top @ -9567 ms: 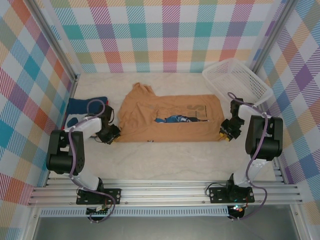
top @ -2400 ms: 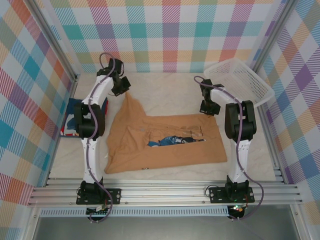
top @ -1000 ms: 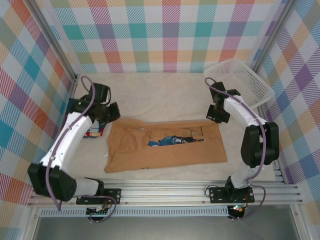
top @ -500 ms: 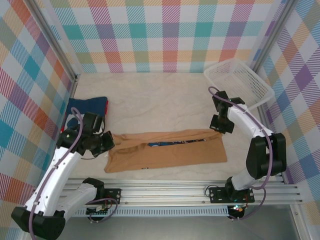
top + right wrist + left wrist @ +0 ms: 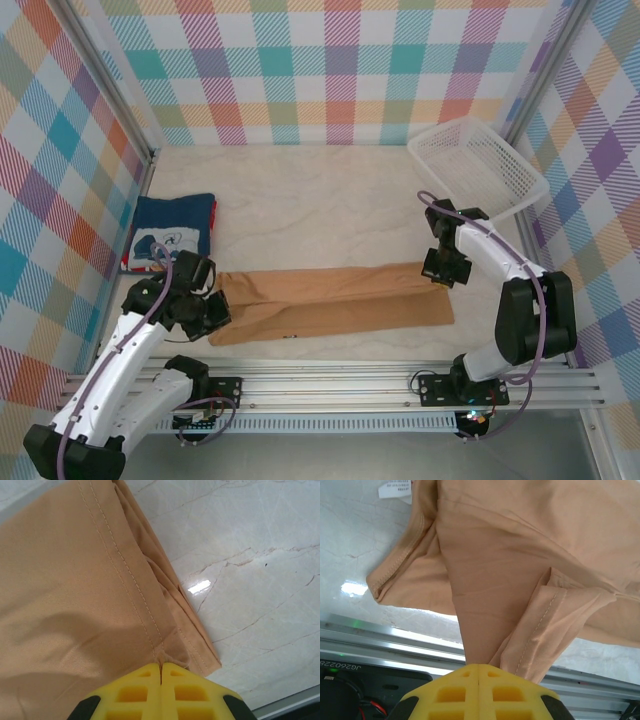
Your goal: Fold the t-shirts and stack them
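The tan-orange t-shirt [image 5: 330, 295], folded into a long narrow band, was laid nearer than the white mesh basket [image 5: 435, 133] and to its left. Its ends were pinched in the closed left gripper [image 5: 478, 667] and right gripper [image 5: 161, 666]. Far left of the basket, the navy t-shirt [image 5: 175, 225] was seen folded. Crosswise folding and stacking were judged outstanding.

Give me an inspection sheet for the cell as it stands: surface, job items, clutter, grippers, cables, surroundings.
Surface: pale marble-look table.
Job's things: tan-orange t-shirt folded into a long band near the front edge; navy t-shirt folded at the left edge.
Clutter: white mesh basket in the far right corner.
Grippers: left gripper shut on the tan-orange t-shirt's left end; right gripper shut on its right hem corner.
Cables: purple cables along both arms.
Surroundings: plaid walls; aluminium rails in front.
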### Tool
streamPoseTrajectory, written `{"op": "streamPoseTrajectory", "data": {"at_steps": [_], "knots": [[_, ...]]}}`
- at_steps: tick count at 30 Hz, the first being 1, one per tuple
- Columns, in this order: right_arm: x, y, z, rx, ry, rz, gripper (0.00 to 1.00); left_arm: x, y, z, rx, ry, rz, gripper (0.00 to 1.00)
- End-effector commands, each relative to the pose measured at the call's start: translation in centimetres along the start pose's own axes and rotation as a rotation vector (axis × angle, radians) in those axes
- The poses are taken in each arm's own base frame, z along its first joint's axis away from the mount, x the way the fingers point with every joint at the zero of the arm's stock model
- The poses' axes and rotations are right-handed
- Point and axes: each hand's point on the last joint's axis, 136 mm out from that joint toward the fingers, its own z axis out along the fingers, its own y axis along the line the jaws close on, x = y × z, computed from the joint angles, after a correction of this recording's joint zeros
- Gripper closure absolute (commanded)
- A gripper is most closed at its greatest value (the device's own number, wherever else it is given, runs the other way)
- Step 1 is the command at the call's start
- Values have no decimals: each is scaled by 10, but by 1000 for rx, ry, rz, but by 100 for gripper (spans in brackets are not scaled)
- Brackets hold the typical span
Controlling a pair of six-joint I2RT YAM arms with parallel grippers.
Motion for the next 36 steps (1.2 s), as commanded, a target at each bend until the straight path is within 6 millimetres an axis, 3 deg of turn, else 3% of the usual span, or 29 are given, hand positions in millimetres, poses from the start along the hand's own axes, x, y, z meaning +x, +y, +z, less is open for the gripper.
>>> {"op": "streamPoseTrajectory", "data": {"at_steps": [1,17,36], "knots": [[11,-6,7,32,59,12,100,6,-1,5,6,24,-4,100],[10,-19,4,89,38,0,100,19,11,4,-87,53,20,100],[-2,-14,13,115,37,-12,100,22,-2,26,-99,75,42,100]]}}
